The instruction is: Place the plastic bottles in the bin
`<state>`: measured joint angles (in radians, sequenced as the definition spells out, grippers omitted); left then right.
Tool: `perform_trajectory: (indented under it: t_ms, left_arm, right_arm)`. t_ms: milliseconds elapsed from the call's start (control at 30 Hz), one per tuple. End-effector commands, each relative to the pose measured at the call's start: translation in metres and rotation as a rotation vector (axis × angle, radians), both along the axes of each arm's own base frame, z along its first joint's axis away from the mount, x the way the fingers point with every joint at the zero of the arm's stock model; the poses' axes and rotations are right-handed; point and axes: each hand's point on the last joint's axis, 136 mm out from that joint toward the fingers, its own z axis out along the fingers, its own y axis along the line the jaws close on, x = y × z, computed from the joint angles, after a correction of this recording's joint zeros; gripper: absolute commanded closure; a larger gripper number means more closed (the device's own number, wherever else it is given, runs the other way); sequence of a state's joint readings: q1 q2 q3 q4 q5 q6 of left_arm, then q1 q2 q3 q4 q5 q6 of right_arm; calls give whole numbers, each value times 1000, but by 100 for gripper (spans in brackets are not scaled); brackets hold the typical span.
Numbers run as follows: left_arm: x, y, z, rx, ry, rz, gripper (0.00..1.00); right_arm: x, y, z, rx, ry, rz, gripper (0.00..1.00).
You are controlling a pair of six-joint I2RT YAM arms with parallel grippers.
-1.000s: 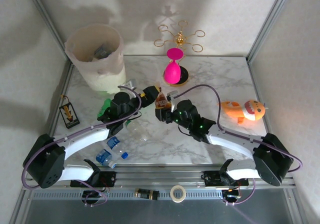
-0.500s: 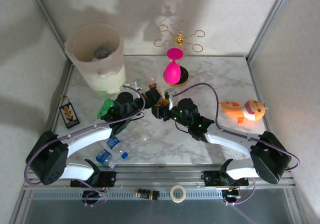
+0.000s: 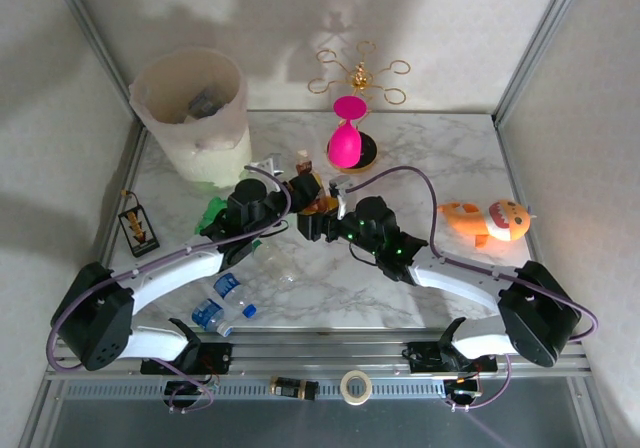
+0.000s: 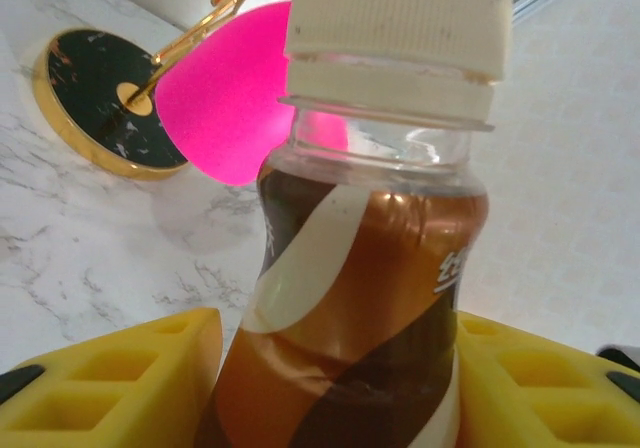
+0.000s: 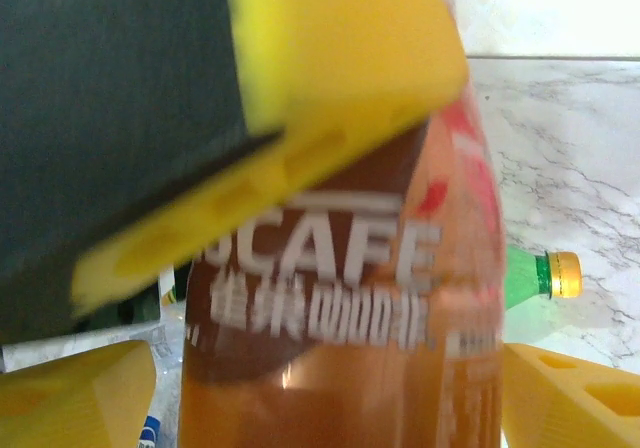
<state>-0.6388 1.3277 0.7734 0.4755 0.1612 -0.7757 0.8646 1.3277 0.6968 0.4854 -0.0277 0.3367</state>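
Now the brown, cream-capped plastic bottle (image 4: 360, 268) has changed hands: the left gripper (image 4: 330, 368) has clamped onto it and the right gripper (image 5: 330, 398) has sprung wide. I'd say the cream bag-lined bin (image 3: 205, 153) comes next.

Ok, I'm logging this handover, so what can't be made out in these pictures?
Bin contents, top view: its wall hides most; the dark item inside is too small to name.
Brown bottle base, left wrist view: cut off by the bottom edge.
Its label, right wrist view: blurred, partly covered by a yellow finger.
Green bottle body, right wrist view: hidden behind the brown bottle.
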Motion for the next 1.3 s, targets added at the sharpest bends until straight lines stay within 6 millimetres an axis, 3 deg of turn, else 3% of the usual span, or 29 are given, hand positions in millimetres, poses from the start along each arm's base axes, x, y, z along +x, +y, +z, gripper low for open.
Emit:
perform_trajectory:
  t_ms: [0,267,400,567,733,933,1067,1267]
  left_arm:
    - [12,21,41,42,-101,66,59]
    - [42,75,108,206,-230,215,68]
    - [61,114,149,332,-285,318,74]
    - [78,166,192,436,-319,438,100]
    - [90,220,224,509,-347,594,100]
    - [112,270,229,615,-303,720,100]
    - [135,295,205,714,-208,775,100]
    - [158,306,166,775,-97,764,100]
  right_arm:
    - [-8,-7,11,57,-13,-4,8]
    - [-12,-26,1,50,-2,-65,1]
    - [-7,-34,-7,23,10,-116,1]
    - [-2,-38,-14,7,22,-151,1]
    - [-1,-41,-20,-14,26,-169,1]
    - [-2,-50,-20,5,24,-198,1]
    - [-3,-57,-18,27,24,-226,1]
    - [-1,-69,-22,22,33,-282,1]
